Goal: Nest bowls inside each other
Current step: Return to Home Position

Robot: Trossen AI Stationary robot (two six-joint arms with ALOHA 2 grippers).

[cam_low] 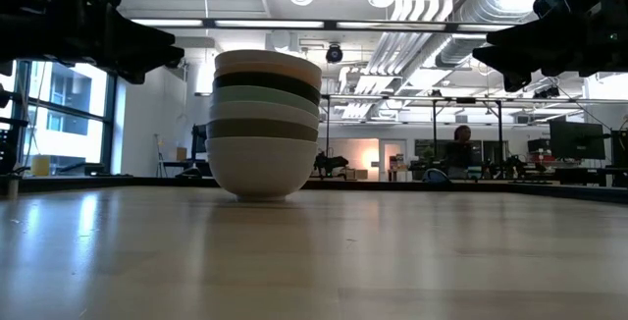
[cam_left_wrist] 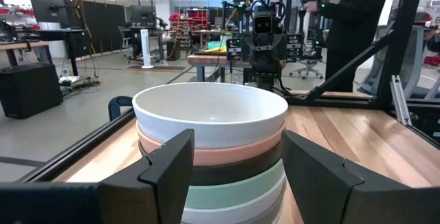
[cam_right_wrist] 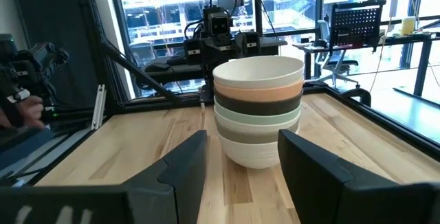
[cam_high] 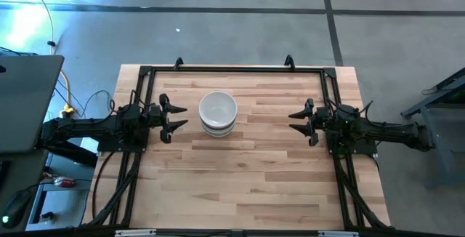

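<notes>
The bowls [cam_high: 218, 113] stand nested in one stack on the far left-centre of the table. From the top, the low view [cam_low: 265, 124] shows white, peach-orange, black, pale mint green, white, grey-olive and white at the bottom, which rests on the wood. My left gripper [cam_high: 176, 116] is open, just left of the stack and above the table; the stack fills its wrist view [cam_left_wrist: 210, 141]. My right gripper [cam_high: 296, 121] is open, well to the stack's right [cam_right_wrist: 258, 107].
A black metal frame [cam_high: 232, 68] runs along the table's far and side edges. Bare wood [cam_high: 247, 186] lies between the arms and toward the near edge. A person in dark clothes [cam_left_wrist: 354, 25] stands beyond the table.
</notes>
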